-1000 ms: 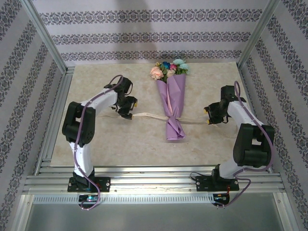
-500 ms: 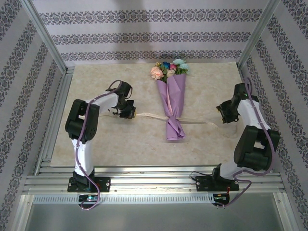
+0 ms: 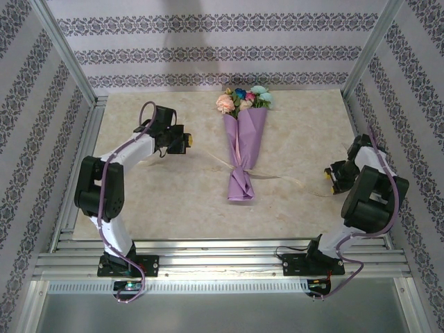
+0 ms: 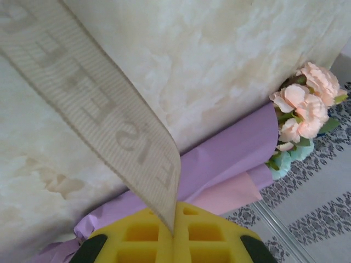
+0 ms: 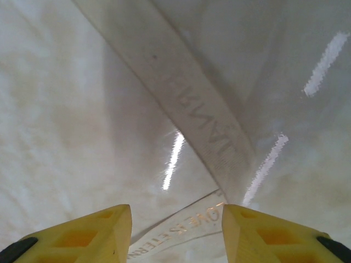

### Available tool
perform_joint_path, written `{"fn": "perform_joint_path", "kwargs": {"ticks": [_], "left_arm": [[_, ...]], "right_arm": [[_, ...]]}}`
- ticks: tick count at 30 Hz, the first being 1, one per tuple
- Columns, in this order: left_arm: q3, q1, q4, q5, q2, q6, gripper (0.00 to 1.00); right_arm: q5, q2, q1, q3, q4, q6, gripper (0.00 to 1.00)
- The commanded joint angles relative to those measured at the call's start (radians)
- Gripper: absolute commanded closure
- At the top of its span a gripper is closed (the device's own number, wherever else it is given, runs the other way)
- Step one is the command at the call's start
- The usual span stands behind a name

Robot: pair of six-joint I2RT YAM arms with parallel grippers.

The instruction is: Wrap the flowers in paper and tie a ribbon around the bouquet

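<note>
The bouquet lies mid-table with the flowers (image 3: 243, 101) at its far end and the lilac paper (image 3: 245, 142) tapering toward me. The cream ribbon (image 3: 277, 176) crosses the cone's narrow neck and runs out to both sides. My left gripper (image 3: 187, 142), left of the bouquet, is shut on the ribbon's left end. In the left wrist view the ribbon's loose tail hangs from the left gripper (image 4: 174, 220), with the paper (image 4: 230, 159) and peach flowers (image 4: 304, 107) beyond. My right gripper (image 3: 333, 177) stands open over the ribbon (image 5: 192, 104), which lies on the table between the right gripper (image 5: 176, 222) fingers.
The marbled table (image 3: 159, 201) is fenced by aluminium rails (image 3: 80, 173) on the left and a rail (image 3: 222, 250) along the near edge. Patterned walls close off the back and both sides. My right arm's elbow (image 3: 366, 201) sits close to the right wall.
My left gripper closed on the ribbon and lifted it. The right arm swung out to the right. The bouquet's narrow end shifted left.
</note>
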Motion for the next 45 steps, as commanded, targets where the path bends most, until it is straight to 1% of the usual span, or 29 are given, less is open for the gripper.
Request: {"fn": "perform_joint_path", "kwargs": {"ticks": [1,4,6,9,11,15,20,24,28,31,35,41,45], "left_arm": [[0.0,0.015,0.078,0.033,-0.037,-0.02,1.0],[0.061,-0.005,0.1,0.092,-0.018,0.006,1.0],[0.09,-0.039,0.144,0.14,-0.001,-0.005,1.0],[0.103,-0.111,0.209,0.189,0.019,-0.053,1.0],[0.096,-0.154,0.25,0.201,0.022,-0.092,1.0],[0.095,-0.211,0.22,0.167,-0.007,-0.098,1.0],[0.095,-0.245,0.2,0.147,-0.038,-0.13,1.0],[0.083,-0.284,0.254,0.147,-0.049,-0.205,1.0],[0.072,-0.327,0.286,0.134,-0.056,-0.24,1.0],[0.051,-0.342,0.311,0.122,-0.063,-0.255,1.0],[0.053,-0.346,0.316,0.124,-0.063,-0.241,1.0],[0.055,-0.348,0.339,0.135,-0.057,-0.234,1.0],[0.071,-0.349,0.321,0.141,-0.052,-0.195,1.0]], "right_arm": [[-0.001,0.002,-0.004,-0.038,-0.034,-0.032,0.52],[0.007,0.007,-0.006,-0.049,-0.042,-0.053,0.52],[0.023,0.015,-0.008,-0.046,-0.045,-0.071,0.52],[0.046,0.029,-0.007,-0.032,-0.052,-0.093,0.53],[0.037,0.039,-0.008,-0.03,-0.049,-0.098,0.55],[0.02,0.027,-0.002,-0.048,-0.039,-0.086,0.55],[0.005,0.004,0.011,-0.076,-0.015,-0.063,0.55],[-0.016,0.008,0.042,-0.078,-0.009,-0.053,0.55],[-0.024,-0.002,0.07,-0.092,0.003,-0.037,0.56],[0.005,-0.01,0.068,-0.098,-0.009,-0.034,0.57],[0.042,-0.042,0.028,-0.088,-0.01,-0.065,0.55],[0.073,0.041,-0.004,0.018,-0.045,-0.144,0.54],[0.091,0.05,-0.029,0.092,-0.027,-0.238,0.52]]}}
